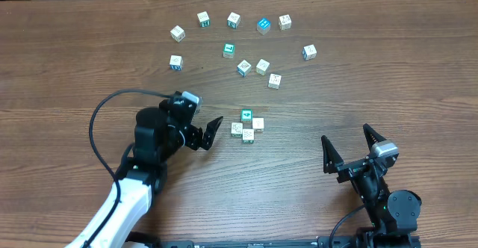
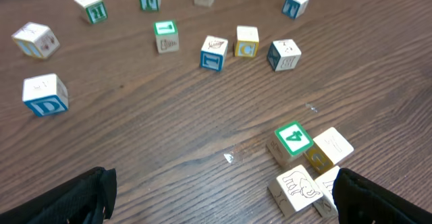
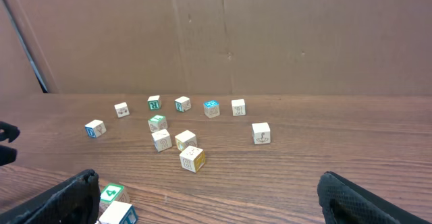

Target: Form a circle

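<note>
**Fifteen marked cubes and two open pincers on the table**

Fifteen small cubes [image 1: 243, 68] are counted on the wooden table [image 1: 388, 84]. Seven are spaced out in a loose arc across the far half, with four more lying apart inside it. The remaining four are packed touching in a cluster [image 1: 247, 125] nearer the arms, so the circle is not yet formed. In the left wrist view a green "4" is read on the green-edged cube [image 2: 293, 139] of the cluster, and a blue "D" on a pale cube [image 2: 45, 94] at the left; the other marks are too small to be read. Two pincers are seen; the left pincer [image 2: 223, 183] is spread fully and holds nothing, one finger [image 2: 378, 200] just beside the cluster; the right pincer [image 1: 348, 147] is likewise spread wide and empty, well apart from all cubes.
</note>
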Controlling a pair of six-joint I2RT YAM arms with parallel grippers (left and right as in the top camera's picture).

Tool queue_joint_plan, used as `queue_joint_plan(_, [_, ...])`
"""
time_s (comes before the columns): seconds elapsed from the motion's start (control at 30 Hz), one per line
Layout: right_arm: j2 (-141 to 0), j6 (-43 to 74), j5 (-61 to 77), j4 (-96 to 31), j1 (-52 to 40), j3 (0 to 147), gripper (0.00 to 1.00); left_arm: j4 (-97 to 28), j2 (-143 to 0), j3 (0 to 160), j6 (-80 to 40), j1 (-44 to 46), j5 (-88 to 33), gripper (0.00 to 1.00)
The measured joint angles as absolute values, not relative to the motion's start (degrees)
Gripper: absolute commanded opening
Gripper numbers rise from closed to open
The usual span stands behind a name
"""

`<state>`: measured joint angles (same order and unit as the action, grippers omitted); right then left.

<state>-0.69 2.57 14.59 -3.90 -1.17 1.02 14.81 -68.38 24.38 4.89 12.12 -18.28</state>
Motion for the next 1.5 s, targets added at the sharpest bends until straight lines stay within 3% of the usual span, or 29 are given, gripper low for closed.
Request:
queue_joint_plan(1.13, [-0.69, 2.55, 14.61, -3.88, -1.17, 1.02, 1.00, 26.65, -51.72, 2.50, 2.90, 10.81, -16.10, 0.99])
queue_joint_plan(1.5, [-0.64, 2.55, 14.59, -3.90, -1.17, 1.02, 1.00, 12.86, -34.94, 0.49, 1.63, 10.81, -12.58, 1.00])
